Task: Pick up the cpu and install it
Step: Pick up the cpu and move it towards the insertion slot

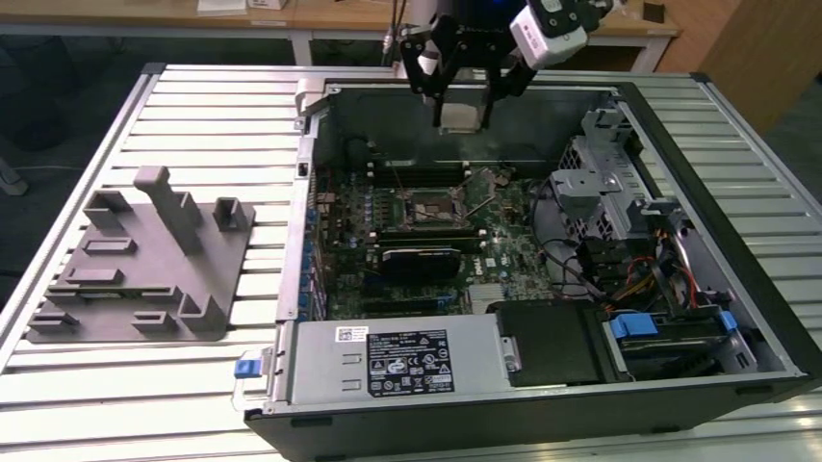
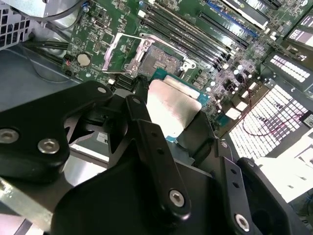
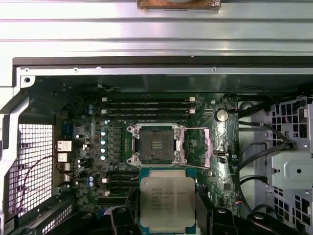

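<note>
My gripper (image 1: 460,101) hangs over the far part of the open computer case (image 1: 771,318), shut on the cpu (image 1: 460,117). The cpu (image 3: 167,198) is a flat silvery square with a thin green rim, pinched by its two side edges between the black fingers (image 3: 203,208). In the second wrist view the cpu (image 2: 168,107) sits tilted in the gripper (image 2: 168,120). The motherboard socket (image 3: 154,144) lies below and a little beyond the chip, with its contacts bare and its metal cover plate (image 2: 122,54) swung up. The socket (image 1: 430,207) is mid-board in the exterior view.
A grey plastic holder block (image 1: 135,260) lies on the slatted table at the exterior view's left. Inside the case are memory slots (image 3: 146,105), a power supply (image 1: 385,361), a drive cage (image 1: 598,183) and loose cables (image 1: 642,279).
</note>
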